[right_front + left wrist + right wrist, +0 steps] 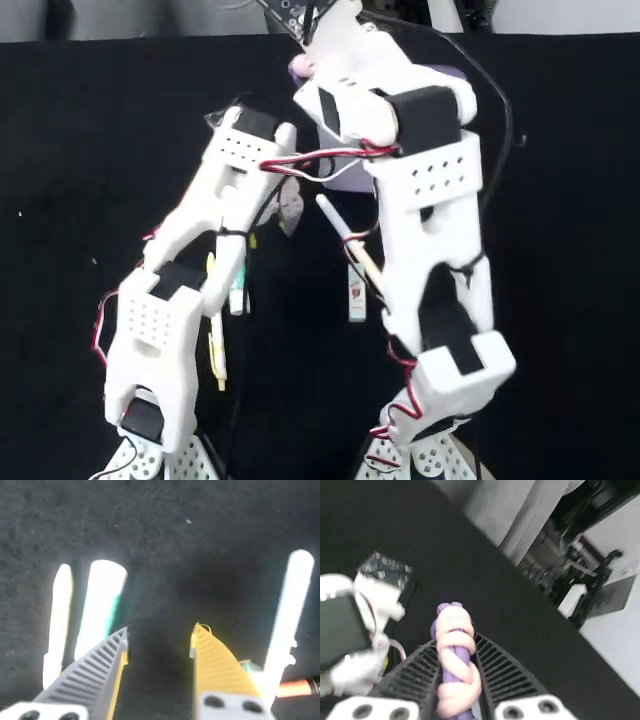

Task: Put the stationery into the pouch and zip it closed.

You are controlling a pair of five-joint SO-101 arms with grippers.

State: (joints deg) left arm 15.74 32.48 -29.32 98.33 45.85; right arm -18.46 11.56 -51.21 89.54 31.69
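Purple pouch point(453, 661) in right gripper point(455, 641)

two white arms rise from six o'clock over a black worktop point(80, 150). the left arm point(160, 330) leans toward eleven o'clock. the right arm point(430, 190) stands taller and bends over toward twelve o'clock. a lilac pouch point(348, 178) shows behind the right arm's upper link, with a pink bit point(298, 66) near twelve o'clock. between the arms lie a slanted white pen point(335, 220) and a short white tube point(357, 295). beside the left arm lie a yellow pen point(217, 355) and a white marker point(238, 295).
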